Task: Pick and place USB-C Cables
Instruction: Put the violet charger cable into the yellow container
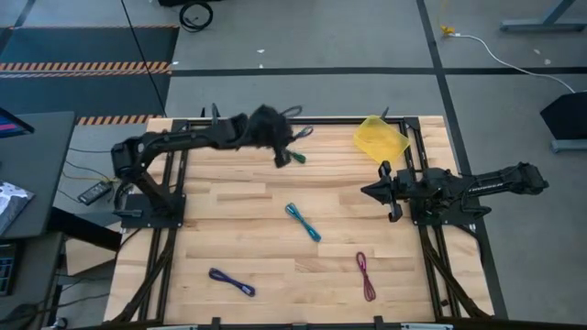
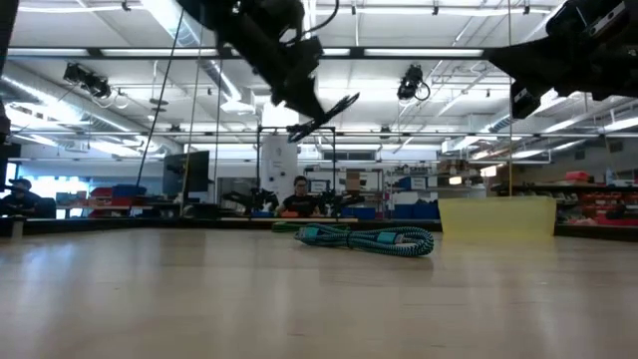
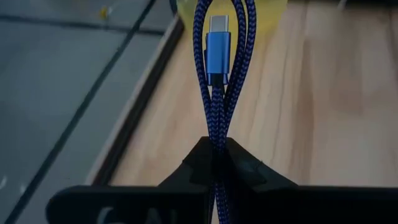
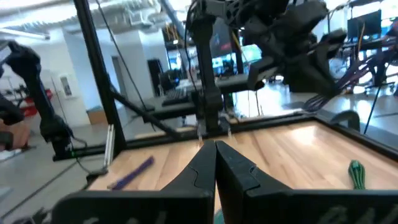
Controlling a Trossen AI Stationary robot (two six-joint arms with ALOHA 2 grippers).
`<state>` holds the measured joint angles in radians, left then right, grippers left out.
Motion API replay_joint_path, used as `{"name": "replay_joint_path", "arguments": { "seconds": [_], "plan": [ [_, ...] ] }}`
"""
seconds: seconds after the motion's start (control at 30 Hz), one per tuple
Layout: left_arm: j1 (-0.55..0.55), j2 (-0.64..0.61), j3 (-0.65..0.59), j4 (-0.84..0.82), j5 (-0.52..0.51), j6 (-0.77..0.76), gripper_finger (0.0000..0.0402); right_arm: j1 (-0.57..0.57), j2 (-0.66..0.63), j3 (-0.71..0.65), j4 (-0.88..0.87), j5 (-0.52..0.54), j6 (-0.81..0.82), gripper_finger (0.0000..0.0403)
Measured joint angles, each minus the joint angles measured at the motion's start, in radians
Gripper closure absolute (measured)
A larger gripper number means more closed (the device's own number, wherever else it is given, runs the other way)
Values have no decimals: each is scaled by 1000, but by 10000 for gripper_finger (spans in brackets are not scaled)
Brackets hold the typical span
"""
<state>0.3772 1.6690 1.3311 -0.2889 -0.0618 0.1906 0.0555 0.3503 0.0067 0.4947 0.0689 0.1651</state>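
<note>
My left gripper [image 1: 282, 145] is up in the air over the table's far side, shut on a blue-violet braided USB-C cable [image 3: 217, 74]. The cable also shows in the low view [image 2: 324, 117]. The yellow bin [image 1: 381, 137] stands to its right, near the far edge. The green cable [image 1: 295, 158] lies on the wood just below the left gripper. The teal cable [image 1: 303, 222] lies mid-table, the maroon cable [image 1: 366, 275] near right and the dark blue-purple cable [image 1: 231, 281] near left. My right gripper [image 1: 370, 191] hovers shut at the right, holding nothing. My left gripper pinches the folded cable bundle [image 3: 216, 140] between its two fingers, several strands together. The looped end with the blue connector [image 3: 217, 46] sticks out forward past the fingertips. The cable is lifted clear of the table, its free end pointing toward the yellow bin.
Black frame rails run along the table's left, right and far edges [image 1: 275, 117]. Bare wood lies between the teal cable and the right arm [image 1: 459, 188]. Beyond the table the low view shows a workshop with a seated person [image 2: 299, 194].
</note>
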Motion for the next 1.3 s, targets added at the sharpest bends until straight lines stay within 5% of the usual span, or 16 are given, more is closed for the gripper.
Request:
{"name": "replay_joint_path", "arguments": {
  "seconds": [0.3,0.73,0.83,0.97,1.03,1.3],
  "plan": [
    [23,279,322,-5,225,193,381,0,37,0,-8,2,-26,387],
    [-21,535,620,88,269,478,381,10,51,0,-3,-84,-46,387],
    [-19,536,625,88,268,487,381,-1,51,0,-14,49,-70,387],
    [-10,527,625,9,297,470,381,-27,51,0,-9,446,-190,386],
    [-9,514,625,-25,316,447,381,-44,51,0,-8,557,-294,379],
    [-16,506,625,59,534,345,381,-83,51,0,28,540,-298,271]
  ]
}}
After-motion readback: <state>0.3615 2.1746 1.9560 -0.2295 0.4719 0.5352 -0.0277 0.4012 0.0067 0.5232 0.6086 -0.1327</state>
